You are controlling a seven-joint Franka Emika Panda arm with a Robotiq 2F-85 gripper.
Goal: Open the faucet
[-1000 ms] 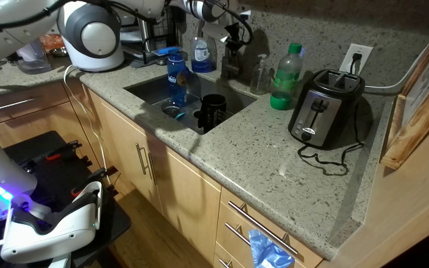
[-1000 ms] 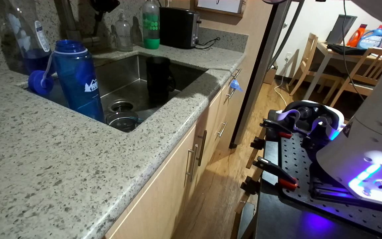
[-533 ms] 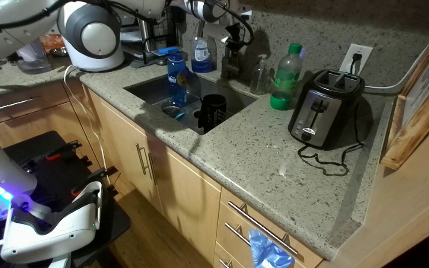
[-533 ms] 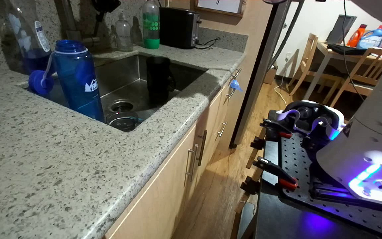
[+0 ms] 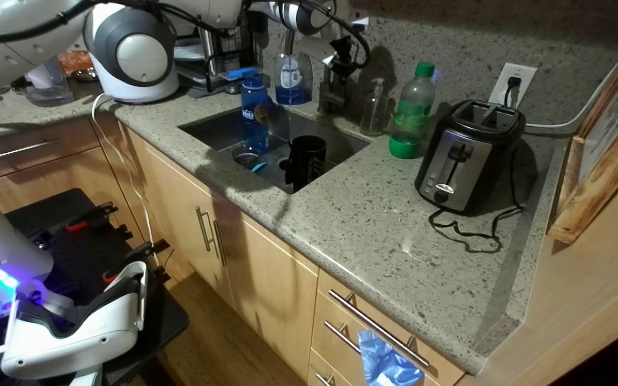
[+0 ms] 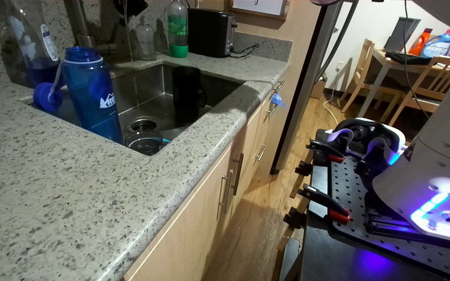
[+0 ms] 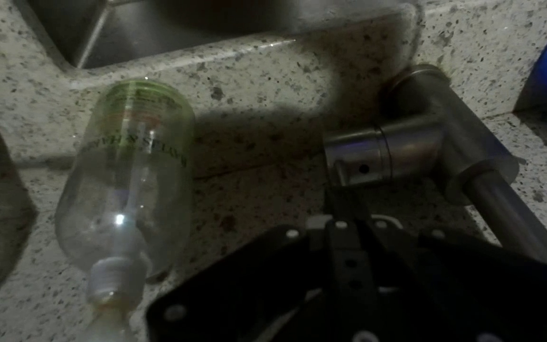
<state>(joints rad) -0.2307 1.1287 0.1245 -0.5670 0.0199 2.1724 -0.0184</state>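
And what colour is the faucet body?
Plain metallic grey, partly dimmed by shadow; the faucet body shows best in the wrist view.

3 cams: 2 ext. from opp. ends of sink (image 6: 143, 86), wrist cam v. close.
In an exterior view: high, at toaster (image 5: 462, 161) end, looks down across sink. In an exterior view: lower, nr. blue bottle (image 6: 92, 97), looks along ctr. (image 6: 92, 175) past sink to toaster. Both exterior views share sink, toaster & robot base (image 6: 432, 156). Wrist cam looks steeply down at faucet (image 7: 468, 128) & pump bottle (image 7: 131, 142), also in both exterior views.
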